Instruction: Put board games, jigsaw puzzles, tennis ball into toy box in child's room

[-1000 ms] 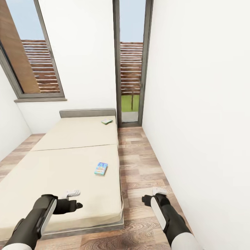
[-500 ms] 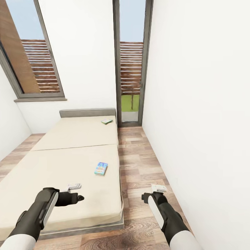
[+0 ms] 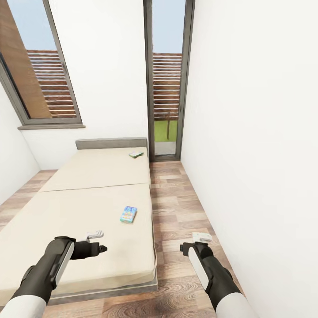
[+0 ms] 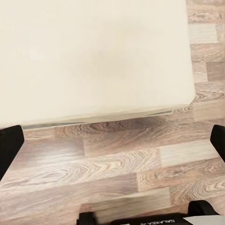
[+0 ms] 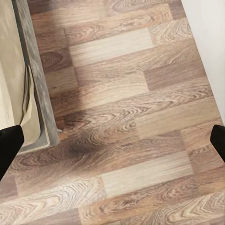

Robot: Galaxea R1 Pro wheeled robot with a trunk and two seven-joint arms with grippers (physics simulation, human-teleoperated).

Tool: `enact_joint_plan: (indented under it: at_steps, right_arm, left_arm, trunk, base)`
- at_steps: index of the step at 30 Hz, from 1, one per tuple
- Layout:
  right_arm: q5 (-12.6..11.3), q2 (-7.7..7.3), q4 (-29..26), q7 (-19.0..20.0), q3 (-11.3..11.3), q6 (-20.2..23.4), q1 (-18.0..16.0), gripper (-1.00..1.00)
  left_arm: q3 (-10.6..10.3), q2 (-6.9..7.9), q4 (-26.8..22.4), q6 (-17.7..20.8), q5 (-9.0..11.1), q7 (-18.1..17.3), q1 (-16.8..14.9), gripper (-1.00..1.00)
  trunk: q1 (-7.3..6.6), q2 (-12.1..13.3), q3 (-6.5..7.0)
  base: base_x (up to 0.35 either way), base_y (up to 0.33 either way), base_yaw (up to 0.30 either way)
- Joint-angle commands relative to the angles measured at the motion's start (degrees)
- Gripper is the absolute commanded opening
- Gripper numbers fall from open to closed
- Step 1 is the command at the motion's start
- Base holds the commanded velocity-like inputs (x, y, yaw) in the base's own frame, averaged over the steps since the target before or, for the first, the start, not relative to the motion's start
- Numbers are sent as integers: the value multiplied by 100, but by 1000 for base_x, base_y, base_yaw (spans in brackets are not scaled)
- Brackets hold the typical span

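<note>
Bed: blue game near its edge, green game by the headboard. Left hand over the mattress, spread wide, empty. Right hand over the floor, spread wide, empty.

Two board games on bed, floor right

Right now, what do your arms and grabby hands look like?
Each arm is white near my body, then turns black, with a long white panel along the forearm. The left gripper and right gripper are black with pale grey-white pieces at the front. In the left wrist view, the black fingers have rounded edges, and a white "GALAXEA" marking shows.
</note>
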Motion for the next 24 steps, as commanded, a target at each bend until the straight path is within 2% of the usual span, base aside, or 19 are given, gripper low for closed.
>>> enact_joint_plan:
  at_steps: [1, 6, 13, 24]
  right_arm:
    - [-57, 0, -8, -55, 10, 13, -4, 100]
    - [-47, 0, -7, -56, 10, 19, -4, 100]
    - [-29, 0, -4, -53, 10, 16, -4, 100]
    - [-22, 0, 4, -48, 10, -10, -4, 100]
  left_arm:
    - [8, -3, -5, 19, -13, -25, -4, 100]
    - [4, -15, -5, -14, -20, -14, -7, 100]
    - [8, -19, -5, -24, -18, -10, -7, 100]
    - [9, -9, -5, -32, -23, -3, -8, 100]
  trunk:
    - [1, -5, -7]
    - [1, -5, -7]
    - [1, -5, -13]
    - [1, -5, -14]
  base:
    - [0, 0, 7]
    - [0, -22, 119]
    - [0, -151, 203]
    - [10, -38, 24]
